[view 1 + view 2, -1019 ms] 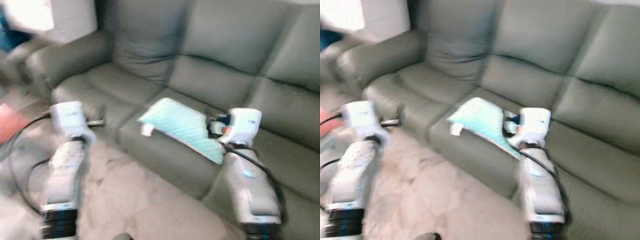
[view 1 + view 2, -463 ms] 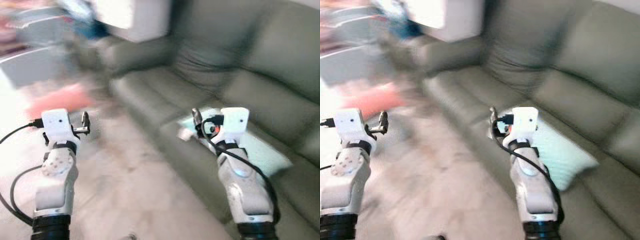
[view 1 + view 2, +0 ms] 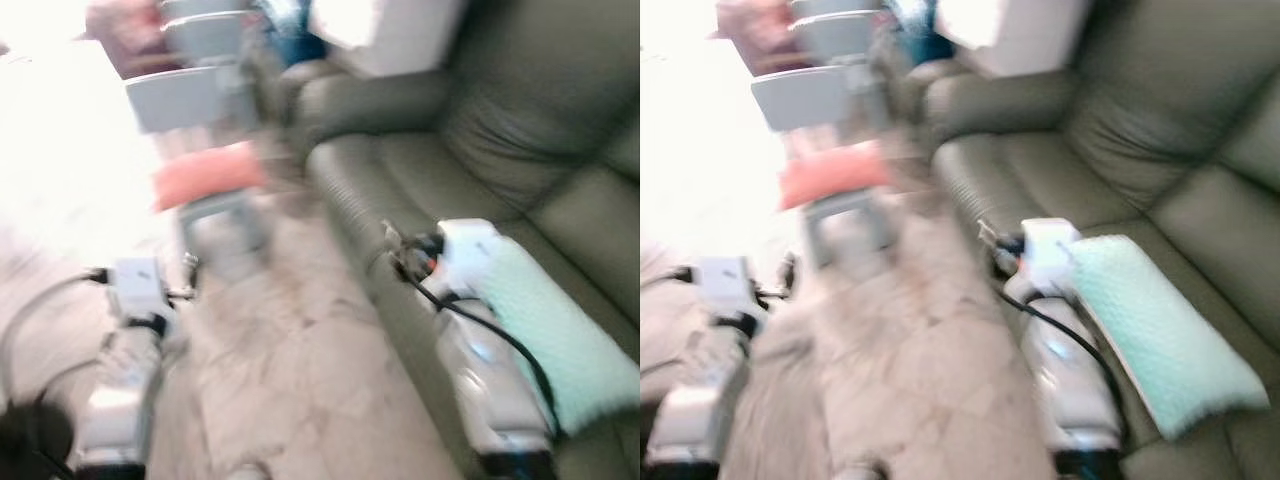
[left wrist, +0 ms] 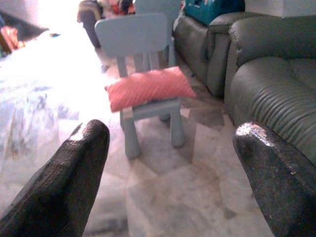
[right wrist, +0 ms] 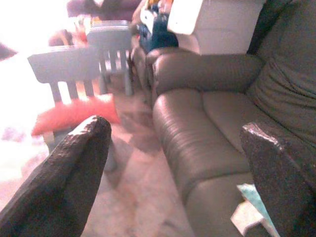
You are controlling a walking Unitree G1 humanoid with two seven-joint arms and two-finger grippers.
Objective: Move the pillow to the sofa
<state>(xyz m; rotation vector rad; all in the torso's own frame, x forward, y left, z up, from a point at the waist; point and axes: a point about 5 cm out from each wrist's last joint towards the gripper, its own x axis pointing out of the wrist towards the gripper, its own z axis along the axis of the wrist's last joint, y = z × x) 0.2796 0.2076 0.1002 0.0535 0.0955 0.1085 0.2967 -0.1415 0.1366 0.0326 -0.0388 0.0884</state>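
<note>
A pale mint pillow (image 3: 1160, 340) is found lying flat on the seat cushion of the grey-green sofa (image 3: 1120, 140), just beside the right arm. It appears quilted or ribbed, soft, rectangular, and undamaged as far as the blur allows. By its position, the task looks complete for this pillow.

A second, coral-red pillow (image 4: 148, 88) is seen resting on the seat of a small light-blue chair (image 4: 136, 37), which stands on the tiled floor (image 3: 290, 370) near the sofa's armrest. It is lightly ribbed and overhangs the seat at both ends.

The left gripper (image 4: 168, 163) is held spread wide with nothing between its fingers and is aimed toward the chair. The right gripper (image 5: 182, 163) is likewise parted and empty, directed along the sofa front.

Risks noted:
- The head views are heavily blurred, so any approach judged from them may be misaligned.
- If the red pillow is the next target, a low or off-centre grasp could push the light chair or drag the pillow off its seat onto the floor.
- Soft filling may slip from a shallow pinch.
</note>
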